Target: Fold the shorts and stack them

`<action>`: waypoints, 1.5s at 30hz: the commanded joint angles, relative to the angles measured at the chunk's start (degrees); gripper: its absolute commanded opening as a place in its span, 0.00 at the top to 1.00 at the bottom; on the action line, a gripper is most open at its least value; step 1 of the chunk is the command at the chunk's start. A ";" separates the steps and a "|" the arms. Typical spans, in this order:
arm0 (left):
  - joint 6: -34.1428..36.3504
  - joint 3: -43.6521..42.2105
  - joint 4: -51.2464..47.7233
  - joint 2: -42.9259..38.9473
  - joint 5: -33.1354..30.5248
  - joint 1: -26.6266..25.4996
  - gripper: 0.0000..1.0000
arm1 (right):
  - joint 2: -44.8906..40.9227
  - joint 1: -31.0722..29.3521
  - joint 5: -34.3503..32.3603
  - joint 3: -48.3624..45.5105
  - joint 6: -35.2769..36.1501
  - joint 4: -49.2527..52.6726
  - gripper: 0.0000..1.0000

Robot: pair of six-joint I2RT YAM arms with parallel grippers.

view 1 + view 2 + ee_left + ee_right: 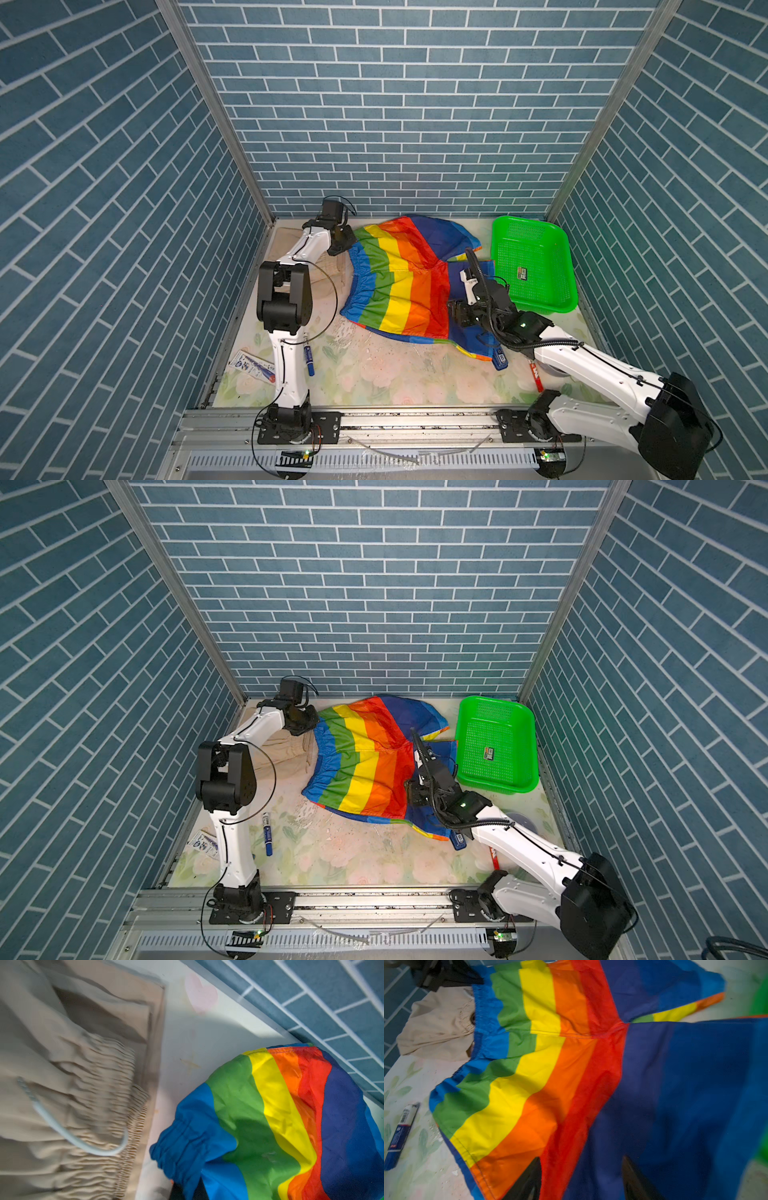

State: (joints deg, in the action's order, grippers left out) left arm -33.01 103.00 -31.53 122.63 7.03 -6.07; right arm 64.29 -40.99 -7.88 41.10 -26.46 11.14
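My left claw [343,244] is closed, and it looks pinched on the far corner of the rainbow shorts [399,282], at the blue waistband [187,1142], though the wrist view shows only a dark edge of it against the gathered cloth. My right claw [583,1184] is open: its two black fingertips [529,1180] stand apart over the near leg, one on the orange-red stripes and one on the navy, with flat cloth between them. The rainbow shorts lie spread across the middle of the tabletop [395,374], waistband toward my left arm, legs toward the green basket [540,306]. The tan shorts [274,750] lie folded just beside that waistband, partly under my left arm. A blue marker [267,833] lies near my left arm's base, apart from both pairs.
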 commanded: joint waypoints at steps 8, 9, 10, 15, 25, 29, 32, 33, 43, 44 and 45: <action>3.21 2.42 -2.32 -0.41 6.27 1.68 0.28 | -0.22 6.83 -3.68 0.46 -7.12 7.85 0.35; 2.62 0.92 -1.10 -1.78 6.87 1.45 0.27 | 0.18 7.03 -3.17 0.64 -7.60 7.72 0.35; 2.12 -0.55 -0.06 -3.20 7.36 1.26 0.26 | 0.69 7.12 -2.71 0.77 -8.00 7.52 0.35; 0.36 -7.75 3.10 -11.94 8.51 0.12 0.26 | 4.67 6.62 5.77 2.07 -9.12 4.81 0.40; 0.06 -29.64 7.01 -36.01 5.26 -5.60 0.43 | 18.13 -8.34 6.85 8.54 -3.68 2.42 0.54; -0.03 -40.20 7.01 -42.75 4.53 -7.58 0.52 | 22.37 -10.77 7.15 8.75 -3.62 3.26 0.68; -0.18 -47.70 6.75 -45.43 4.75 -8.08 0.49 | 23.14 -11.89 6.78 7.20 -3.98 3.28 0.71; -0.25 -49.86 6.66 -46.05 4.45 -8.16 0.46 | 23.15 -12.16 6.66 6.61 -4.25 3.27 0.72; -0.43 -60.92 4.86 -51.24 0.38 -8.17 0.41 | 24.21 -15.28 4.11 1.49 -5.18 4.48 0.82; -0.57 -61.39 4.73 -51.19 0.10 -8.17 0.41 | 24.16 -15.57 3.70 1.12 -5.27 4.59 0.84; -0.70 -61.72 4.72 -51.25 -0.16 -8.15 0.41 | 24.19 -15.84 3.51 0.86 -5.34 4.56 0.85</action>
State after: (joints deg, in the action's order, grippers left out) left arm -33.67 42.39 -26.17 71.94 9.06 -13.91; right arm 87.55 -55.99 -2.42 43.57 -30.72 14.31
